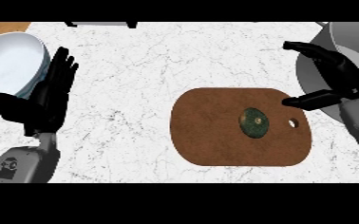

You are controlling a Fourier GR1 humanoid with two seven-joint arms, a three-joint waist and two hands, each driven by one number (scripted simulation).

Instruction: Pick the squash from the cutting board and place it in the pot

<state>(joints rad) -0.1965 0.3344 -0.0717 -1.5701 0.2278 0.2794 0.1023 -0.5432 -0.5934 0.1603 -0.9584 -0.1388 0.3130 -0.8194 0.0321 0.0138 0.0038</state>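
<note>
On the white marbled counter (161, 66), the squash (254, 122) lies ungrasped on the cutting board (210, 137), right hand (329, 83) spread open beside it for pickup, left hand (52, 88) resting open.

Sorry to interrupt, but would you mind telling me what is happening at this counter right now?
Nothing is held yet. The dark green squash lies on the brown cutting board. The right hand is open, beside the board's right end, in front of the grey pot. The left hand rests open at the left, beside a white bowl.

White marble counter (161, 76) with grey veins, wooden patch (13, 26) at top-left corner
</note>
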